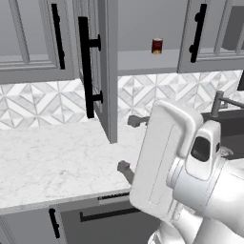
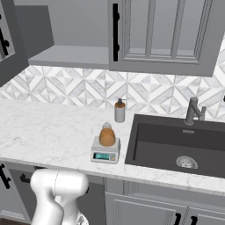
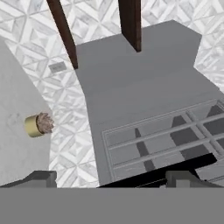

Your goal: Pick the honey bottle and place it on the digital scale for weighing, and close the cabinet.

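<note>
The amber honey bottle stands upright on the digital scale, whose teal display faces the counter's front edge. The upper cabinet is open. Its panelled door swings out over the counter, with a long black handle. In the hand view my gripper is open and points up at that door. A black bar lies between the wide-spread fingertips. My grey fingers poke out just right of the door's lower edge.
A dark-red jar sits on the open cabinet's shelf. A soap pump stands behind the scale. The dark sink and its faucet lie to the right. My white arm blocks much of the left base view.
</note>
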